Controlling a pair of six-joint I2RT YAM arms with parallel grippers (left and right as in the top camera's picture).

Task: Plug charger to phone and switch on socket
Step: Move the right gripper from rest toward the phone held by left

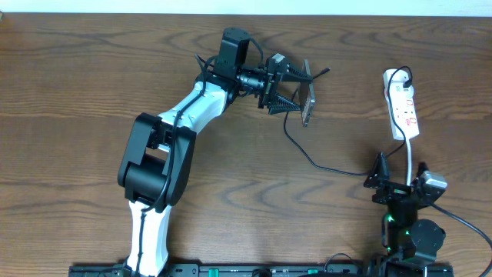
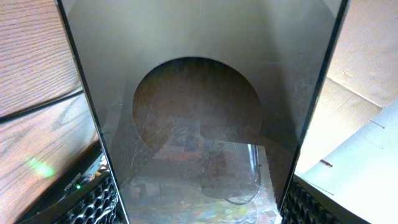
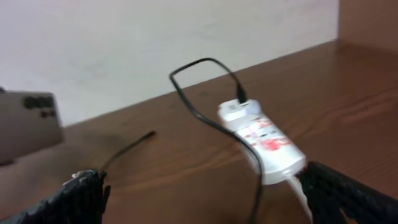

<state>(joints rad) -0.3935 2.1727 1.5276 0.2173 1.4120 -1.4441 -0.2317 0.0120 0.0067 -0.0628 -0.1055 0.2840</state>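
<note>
Now, left gripper (image 1: 301, 91): I clamp the phone (image 2: 199, 112) between my fingers, turned on edge.
Right gripper (image 3: 217, 196): my fingers are spread wide, holding nothing.
Charger (image 3: 205, 60): plugged into the socket's far end, tip loose on the table (image 1: 92, 92) near the phone.
Socket (image 1: 401, 108): flat, just beyond my right gripper.

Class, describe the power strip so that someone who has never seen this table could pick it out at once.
Look at the right side of the wooden table, near its far edge. There lies the power strip, a narrow white bar. Its white body and red marks set it apart from the thin black cable plugged into its far end.
</note>
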